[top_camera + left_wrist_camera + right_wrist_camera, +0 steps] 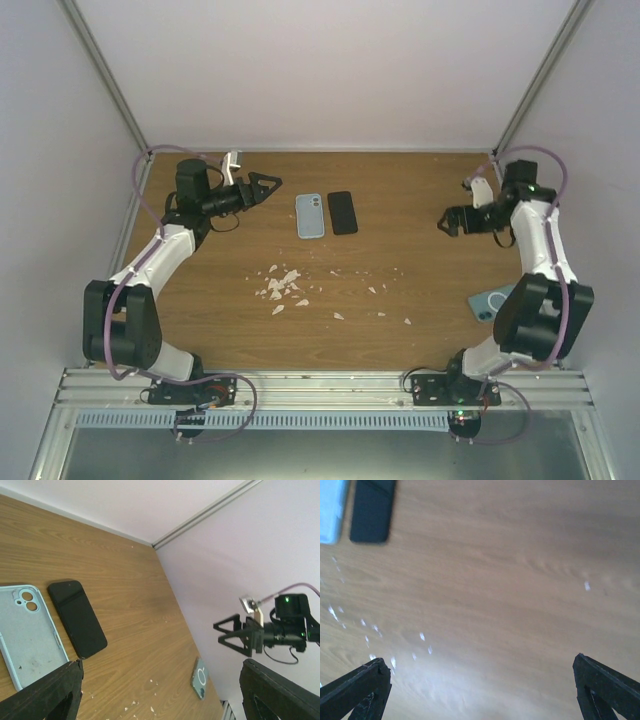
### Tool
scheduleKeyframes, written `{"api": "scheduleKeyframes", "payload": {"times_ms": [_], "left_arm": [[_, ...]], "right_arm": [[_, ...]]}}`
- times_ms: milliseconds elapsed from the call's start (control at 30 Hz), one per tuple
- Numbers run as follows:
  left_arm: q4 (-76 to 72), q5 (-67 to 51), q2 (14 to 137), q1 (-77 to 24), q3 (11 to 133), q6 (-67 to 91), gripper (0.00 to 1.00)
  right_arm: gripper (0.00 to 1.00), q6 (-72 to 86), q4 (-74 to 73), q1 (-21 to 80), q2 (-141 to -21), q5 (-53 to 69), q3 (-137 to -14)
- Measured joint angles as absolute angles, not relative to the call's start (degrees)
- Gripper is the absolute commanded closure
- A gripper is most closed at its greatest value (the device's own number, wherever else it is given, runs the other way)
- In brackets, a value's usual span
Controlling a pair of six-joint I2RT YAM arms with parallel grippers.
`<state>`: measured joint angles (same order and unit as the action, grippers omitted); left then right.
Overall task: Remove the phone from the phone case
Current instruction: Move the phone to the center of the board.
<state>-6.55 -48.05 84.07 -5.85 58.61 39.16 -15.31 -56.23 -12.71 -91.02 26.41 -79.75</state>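
— Brown wooden tabletop (420, 190) is carrying everything. How far along is the job looking?
— Finished, I'm judging. The slim black rectangular phone (343, 212) is lying flat just beside the pale blue plastic phone case (310, 216), which is sitting empty.
— And the arms?
— The left gripper (270, 187) and right gripper (447, 222) are hovering well apart from both, fingers spread, gripping nothing.

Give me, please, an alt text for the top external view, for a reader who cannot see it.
A black phone lies out of its light blue case, side by side with it on a wooden table. The left hand and right hand hover open to either side, holding nothing. White crumbs lie scattered below them in the picture.
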Motion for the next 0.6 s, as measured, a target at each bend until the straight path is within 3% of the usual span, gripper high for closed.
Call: {"api": "scheduleKeyframes", "payload": {"times_ms": [333,600], "left_arm": [[-5.7,-48.0,88.9,-5.8,59.5,39.6,0.15],[-5.1,-48.0,89.4,-5.8,59.7,39.6,0.15]], "right_arm": [[0.01,-38.3,-59.0,-25.1,-74.1,14.9,-62.5],[0.0,-57.6,-55.2,-37.0,-71.5,6.4,-53.3]]}}
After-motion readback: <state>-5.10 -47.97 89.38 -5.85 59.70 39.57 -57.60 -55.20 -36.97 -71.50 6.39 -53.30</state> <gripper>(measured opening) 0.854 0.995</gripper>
